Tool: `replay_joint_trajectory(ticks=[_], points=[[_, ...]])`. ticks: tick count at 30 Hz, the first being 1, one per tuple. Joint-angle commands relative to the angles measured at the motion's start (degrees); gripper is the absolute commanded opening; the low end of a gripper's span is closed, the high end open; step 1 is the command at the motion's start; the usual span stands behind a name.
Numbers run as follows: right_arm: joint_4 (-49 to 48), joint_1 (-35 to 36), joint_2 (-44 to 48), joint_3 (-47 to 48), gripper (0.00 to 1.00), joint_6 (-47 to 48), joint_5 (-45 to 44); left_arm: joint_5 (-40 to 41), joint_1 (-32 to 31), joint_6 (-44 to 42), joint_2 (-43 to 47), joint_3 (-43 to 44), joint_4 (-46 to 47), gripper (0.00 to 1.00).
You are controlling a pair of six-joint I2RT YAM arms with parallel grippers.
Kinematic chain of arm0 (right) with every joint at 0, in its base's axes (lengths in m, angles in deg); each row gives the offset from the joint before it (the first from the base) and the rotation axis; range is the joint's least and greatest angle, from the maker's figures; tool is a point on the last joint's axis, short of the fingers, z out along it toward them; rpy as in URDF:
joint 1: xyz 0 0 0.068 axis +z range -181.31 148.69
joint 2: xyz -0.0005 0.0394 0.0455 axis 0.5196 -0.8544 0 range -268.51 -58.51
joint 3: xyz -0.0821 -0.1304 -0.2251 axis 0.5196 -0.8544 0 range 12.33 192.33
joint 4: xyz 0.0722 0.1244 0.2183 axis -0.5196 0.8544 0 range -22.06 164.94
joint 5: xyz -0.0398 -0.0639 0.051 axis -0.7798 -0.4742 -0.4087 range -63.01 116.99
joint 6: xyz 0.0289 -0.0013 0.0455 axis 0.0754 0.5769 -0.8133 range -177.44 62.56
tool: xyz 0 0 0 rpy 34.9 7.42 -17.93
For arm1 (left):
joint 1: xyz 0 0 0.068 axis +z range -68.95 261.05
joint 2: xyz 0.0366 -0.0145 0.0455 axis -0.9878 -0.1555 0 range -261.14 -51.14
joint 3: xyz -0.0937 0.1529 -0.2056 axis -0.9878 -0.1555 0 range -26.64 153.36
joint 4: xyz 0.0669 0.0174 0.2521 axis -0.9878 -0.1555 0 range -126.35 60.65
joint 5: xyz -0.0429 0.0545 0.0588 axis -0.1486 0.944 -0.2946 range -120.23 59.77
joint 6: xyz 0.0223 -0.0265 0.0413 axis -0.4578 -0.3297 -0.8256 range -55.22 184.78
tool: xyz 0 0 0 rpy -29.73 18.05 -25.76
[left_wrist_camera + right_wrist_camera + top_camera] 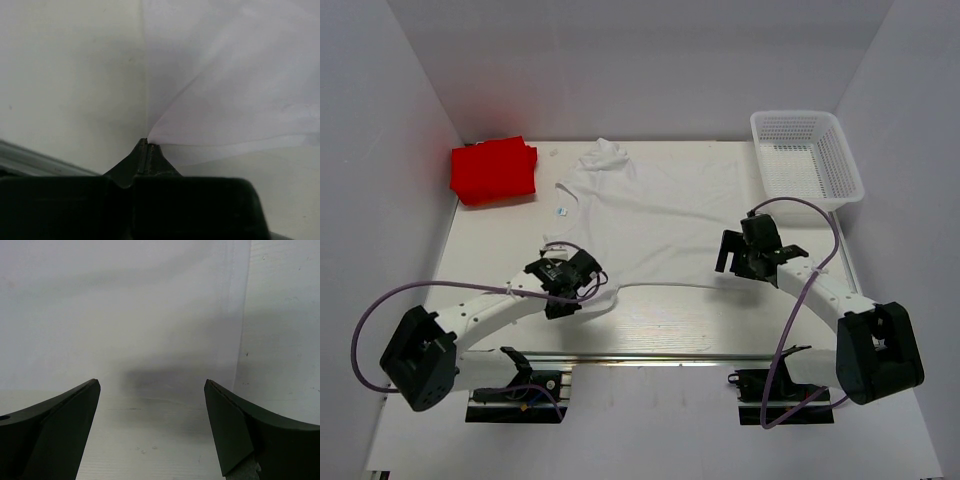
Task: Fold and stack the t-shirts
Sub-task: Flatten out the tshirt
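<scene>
The overhead view alone gives the layout. The white t-shirt [655,225] lies spread flat across the middle of the table [660,325], with its collar towards 9 o'clock and its hem towards 3. The red t-shirt [493,170] sits as a folded block at 10 o'clock, well apart from the white one. A white mesh basket [807,155] stands at 2 o'clock. From above, the left gripper [588,290] is at the white shirt's 7 o'clock corner. The right gripper [732,258] is over its edge at about 4 o'clock. This view does not make clear how either gripper's jaws stand.

The wrist views show that. In the left wrist view, the left gripper [145,150] is clenched, jaws pressed together on the very tip of a corner of the white t-shirt [230,75]. The cloth fans out from that pinch towards 1 o'clock in smooth folds, with bare table [65,75] at 10 o'clock.

In the right wrist view, the right gripper [151,384] is released, its two dark fingers [65,435] wide apart and holding nothing. Smooth pale cloth of the white t-shirt [125,315] fills most of that view. A straight edge runs up at about 2 o'clock, with table [285,340] beyond it.
</scene>
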Motion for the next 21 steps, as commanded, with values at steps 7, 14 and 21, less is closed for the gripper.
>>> replay_joint_trajectory(ticks=[7, 14, 21], points=[[-1.3, -0.2, -0.6, 0.0, 0.9, 0.6, -0.9, -2.8, -0.1, 14.2, 6.8, -2.2, -16.3, 0.55], [-0.7, -0.1, -0.5, 1.2, 0.9, 0.4, -1.2, -2.9, -0.1, 14.2, 3.9, 3.9, -19.9, 1.0], [-2.0, -0.1, -3.2, 5.7, 0.9, 1.3, -0.1, -0.4, 0.6, -6.8, 3.8, 8.6, 7.5, 1.0]])
